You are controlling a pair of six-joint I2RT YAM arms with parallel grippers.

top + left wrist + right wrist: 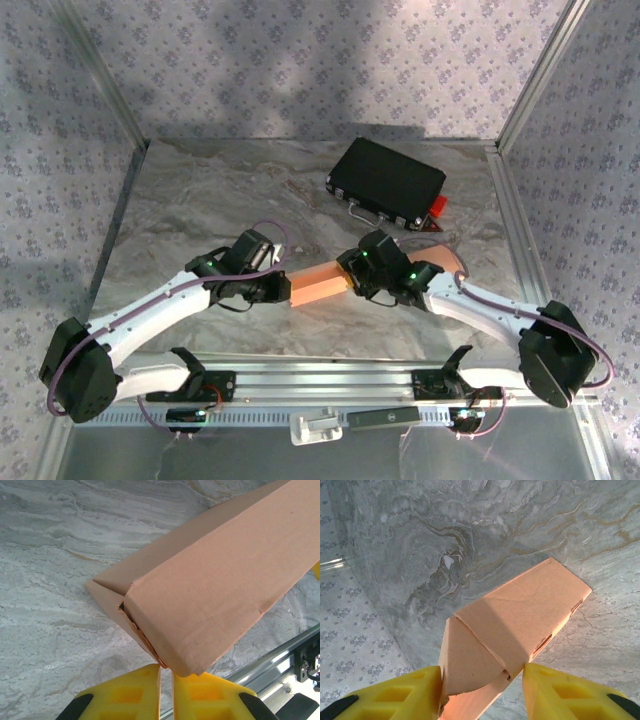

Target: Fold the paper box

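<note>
The paper box point(318, 283) is a long brown cardboard piece up in the air above the marble table point(200, 200) between my two grippers. My left gripper point(272, 286) is at its left end. In the left wrist view the box's folded corner point(200, 590) hangs just above the left gripper point(166, 669), whose yellow fingers point(135, 690) stand a narrow slit apart with bare table showing through. My right gripper point(362, 274) is at the box's right end. In the right wrist view its fingers point(420, 687) press both sides of the box's end point(520, 610), where a rounded flap point(467, 662) is tucked in.
A black case point(388, 183) with a red part point(437, 207) lies at the back right of the table. An aluminium rail point(320, 385) runs along the near edge. Patterned walls and metal posts point(530, 95) close in the sides.
</note>
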